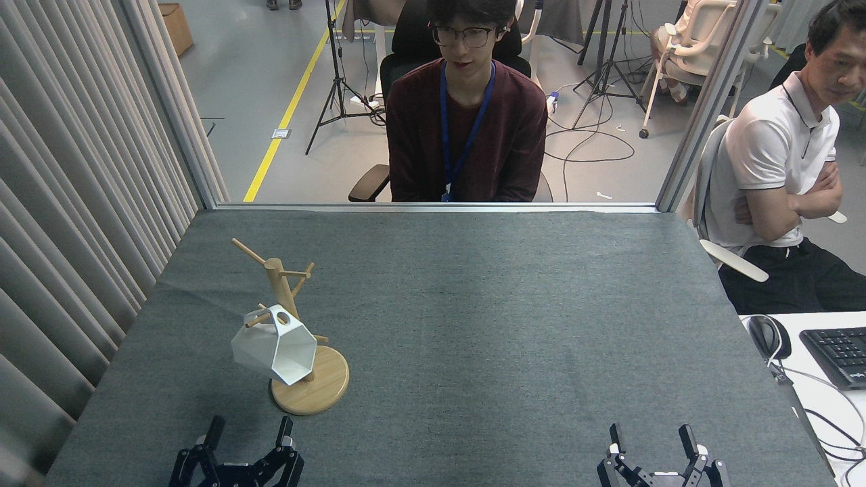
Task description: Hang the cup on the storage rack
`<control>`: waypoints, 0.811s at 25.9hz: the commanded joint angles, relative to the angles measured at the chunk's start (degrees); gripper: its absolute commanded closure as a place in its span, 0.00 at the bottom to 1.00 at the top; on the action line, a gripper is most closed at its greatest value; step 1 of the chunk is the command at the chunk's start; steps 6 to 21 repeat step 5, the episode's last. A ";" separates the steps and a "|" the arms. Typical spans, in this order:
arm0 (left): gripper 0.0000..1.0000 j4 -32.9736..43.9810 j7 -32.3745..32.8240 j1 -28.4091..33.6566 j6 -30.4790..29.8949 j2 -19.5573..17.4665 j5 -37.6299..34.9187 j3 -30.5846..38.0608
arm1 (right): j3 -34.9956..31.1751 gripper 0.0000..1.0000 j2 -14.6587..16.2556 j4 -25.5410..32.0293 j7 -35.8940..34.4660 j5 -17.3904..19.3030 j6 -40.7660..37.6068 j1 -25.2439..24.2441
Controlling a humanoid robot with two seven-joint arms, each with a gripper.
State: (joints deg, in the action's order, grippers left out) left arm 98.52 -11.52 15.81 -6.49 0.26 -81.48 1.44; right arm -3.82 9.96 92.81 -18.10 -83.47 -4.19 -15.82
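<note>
Where the cup (274, 353) hung, it was on the rack (295, 331), standing at the near left of the surface (473, 325). The rack was light wood: a round disc base, an upright post and thin angled pegs. One peg passed through the round hole of the tab at the cup's rim, and the cup hung tilted from it, base toward the left, clear of the surface. The cup was white plastic, faceted, with a hexagonal rim, tapering to its base. Its mouth faced right and toward the camera and overlapped the disc base in this view.

The surface was covered with a grey-green felt-like cloth of fine, even texture, with a slight wrinkle at the left edge. A ribbed grey curtain (74, 203) bounded the left side.

The left end effector (247, 433) sat at the bottom edge, near the rack base but apart from it. Its two black fingers stood spread wide, released, holding nothing and touching nothing. The right end effector (653, 439) sat at the bottom right edge, well apart from the rack. Its fingers were likewise spread, released and empty.

Beyond the far edge of the surface sat a person in a dark red top (467, 128) with a blue lanyard. A second person in a white polo shirt (778, 169) sat at the right with arms folded. A black keyboard (839, 355) and a mouse (768, 336) lay on a white desk at the right.
</note>
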 commanded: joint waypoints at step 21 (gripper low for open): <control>0.00 0.09 0.01 -0.08 0.08 0.09 0.01 0.23 | -0.13 0.02 0.24 0.18 -0.79 -0.11 -0.29 0.00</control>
